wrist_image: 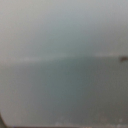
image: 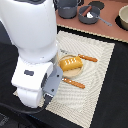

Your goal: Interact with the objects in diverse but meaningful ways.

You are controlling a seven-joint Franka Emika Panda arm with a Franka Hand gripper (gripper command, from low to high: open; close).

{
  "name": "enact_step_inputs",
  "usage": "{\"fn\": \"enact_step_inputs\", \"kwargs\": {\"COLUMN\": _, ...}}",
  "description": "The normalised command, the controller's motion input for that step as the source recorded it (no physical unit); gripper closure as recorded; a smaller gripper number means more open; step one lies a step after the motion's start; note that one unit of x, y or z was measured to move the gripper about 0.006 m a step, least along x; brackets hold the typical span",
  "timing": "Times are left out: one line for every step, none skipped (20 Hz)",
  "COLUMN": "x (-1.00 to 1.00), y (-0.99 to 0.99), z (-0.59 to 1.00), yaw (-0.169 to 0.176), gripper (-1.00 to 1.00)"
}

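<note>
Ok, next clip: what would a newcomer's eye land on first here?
The bulky white robot arm fills the exterior view's left and hides much of the scene; the end effector is only partly visible. Next is the yellow-orange bread loaf on a small plate mid-placemat, flanked by an orange-handled fork and knife. The wrist view is just a grey blur.

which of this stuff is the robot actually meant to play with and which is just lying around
For the job:
bread loaf
sausage in a pot

Lying about:
grey pots
orange-handled fork
orange-handled knife
plate
placemat

Gripper is partly hidden.
</note>
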Motion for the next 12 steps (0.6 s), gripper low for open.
{"fn": "enact_step_inputs", "kwargs": {"x": 0.34, "y": -0.13, "z": -0.16, "yaw": 0.016, "gripper": 1.00}}
{"fn": "enact_step_inputs", "kwargs": {"x": 0.29, "y": -0.12, "z": -0.18, "yaw": 0.017, "gripper": 1.00}}
{"fn": "enact_step_inputs", "kwargs": {"x": 0.27, "y": -0.09, "z": -0.19, "yaw": 0.019, "gripper": 1.00}}
{"fn": "enact_step_inputs", "kwargs": {"x": 0.21, "y": -0.01, "z": -0.16, "yaw": 0.019, "gripper": 1.00}}
{"fn": "enact_step_inputs", "kwargs": {"x": 0.15, "y": 0.00, "z": -0.10, "yaw": 0.012, "gripper": 1.00}}
{"fn": "enact_step_inputs", "kwargs": {"x": 0.17, "y": 0.06, "z": -0.07, "yaw": 0.007, "gripper": 1.00}}
{"fn": "enact_step_inputs", "kwargs": {"x": 0.20, "y": 0.07, "z": -0.04, "yaw": 0.012, "gripper": 1.00}}
{"fn": "enact_step_inputs", "kwargs": {"x": 0.20, "y": 0.08, "z": -0.02, "yaw": 0.005, "gripper": 1.00}}
{"fn": "enact_step_inputs", "kwargs": {"x": 0.22, "y": 0.11, "z": 0.00, "yaw": 0.001, "gripper": 1.00}}
{"fn": "enact_step_inputs", "kwargs": {"x": 0.23, "y": 0.13, "z": 0.00, "yaw": 0.000, "gripper": 1.00}}
{"fn": "enact_step_inputs", "kwargs": {"x": 0.22, "y": 0.15, "z": -0.01, "yaw": 0.000, "gripper": -1.00}}
{"fn": "enact_step_inputs", "kwargs": {"x": 0.20, "y": 0.13, "z": -0.02, "yaw": 0.000, "gripper": -1.00}}
